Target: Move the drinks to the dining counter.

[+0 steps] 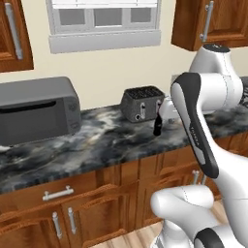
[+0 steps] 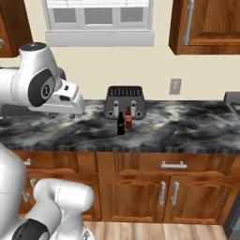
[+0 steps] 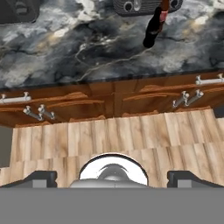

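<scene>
A black-grey marbled stone surface [image 2: 187, 126] runs along the wall above wooden base cabinets [image 2: 140, 192] with metal handles, below a white-framed window [image 2: 98, 21] and wooden upper cabinets [image 2: 206, 26]. The white robot arm [image 1: 203, 126] rises from the lower right of the left base view and bends at an elbow high above the surface; in the right base view its upper links [image 2: 37, 84] extend from the left edge. A grey microwave [image 1: 36, 111] stands at the left end of the surface. A dark grey slotted toaster [image 2: 124, 101] stands against the wall near the middle, its two levers facing outward. Just in front of the toaster stand two small slim bottles, both upright: a dark bottle [image 2: 121, 123] with a dark label, and, just beside it to the right and slightly farther back, a brown bottle [image 2: 128, 118] with a red label. In the left base view the dark bottle [image 1: 157, 125] appears to the right of the toaster [image 1: 142, 102], partly beside the arm. In the hand view the bottles [image 3: 155, 24] lie near the top edge, well apart from the end effector [image 3: 111, 178], whose two dark fingertips [image 3: 41, 178] sit spread wide apart at the lower corners, holding nothing, over the wooden plank floor [image 3: 113, 135]. An outlet plate [image 2: 175, 86] is mounted on the wall right of the toaster.
</scene>
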